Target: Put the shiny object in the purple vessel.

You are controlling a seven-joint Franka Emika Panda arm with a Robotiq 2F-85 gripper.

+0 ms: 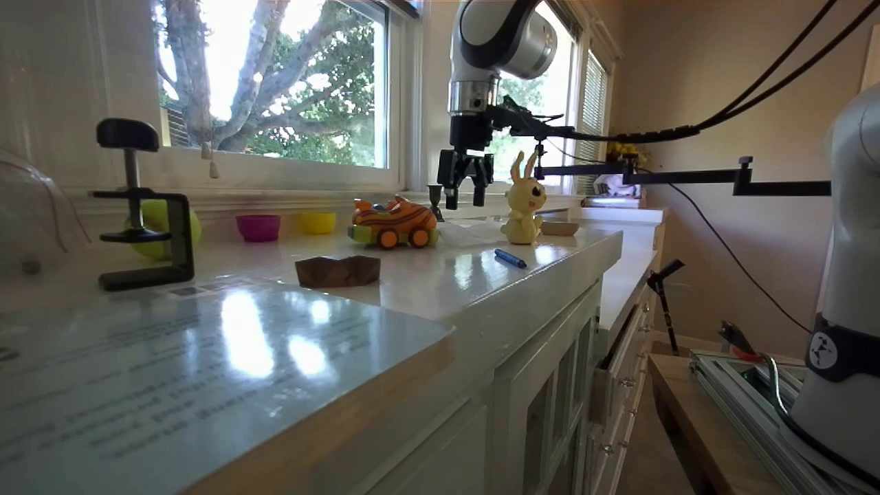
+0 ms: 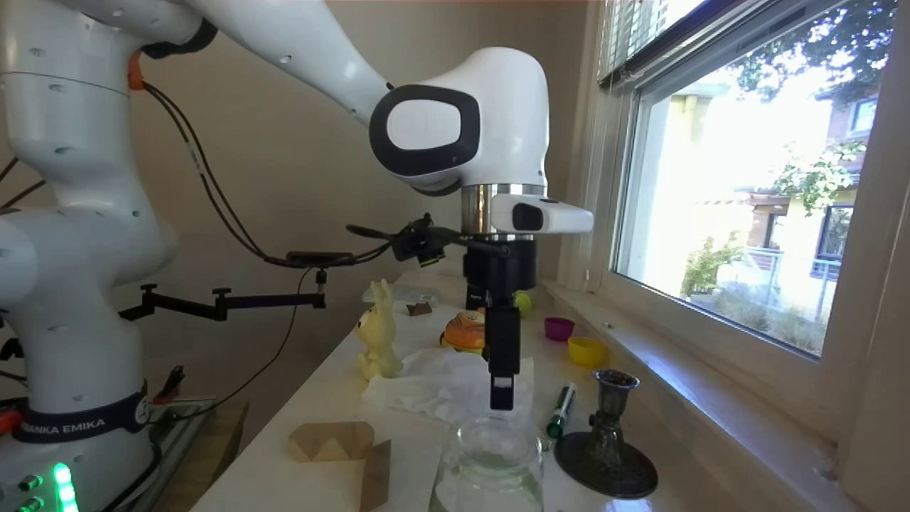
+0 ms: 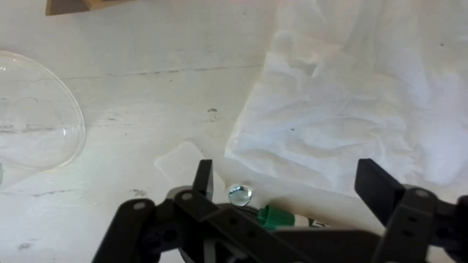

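Tool (image 3: 286, 177) gapes wide, gem (image 3: 240, 195) showing in wrist view, purple vessel (image 2: 559, 328) only in both exterior views.

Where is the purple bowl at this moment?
In both exterior views, the purple bowl stands on the counter by the window ledge, just left of the yellow bowl.

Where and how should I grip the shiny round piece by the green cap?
Probably from straight above, with the open gripper pinching opposite edges of the shiny piece, left and right in the wrist view: it looks small and round, lying on the counter. Mind the pale flat piece close on its left and the green cap at lower right.
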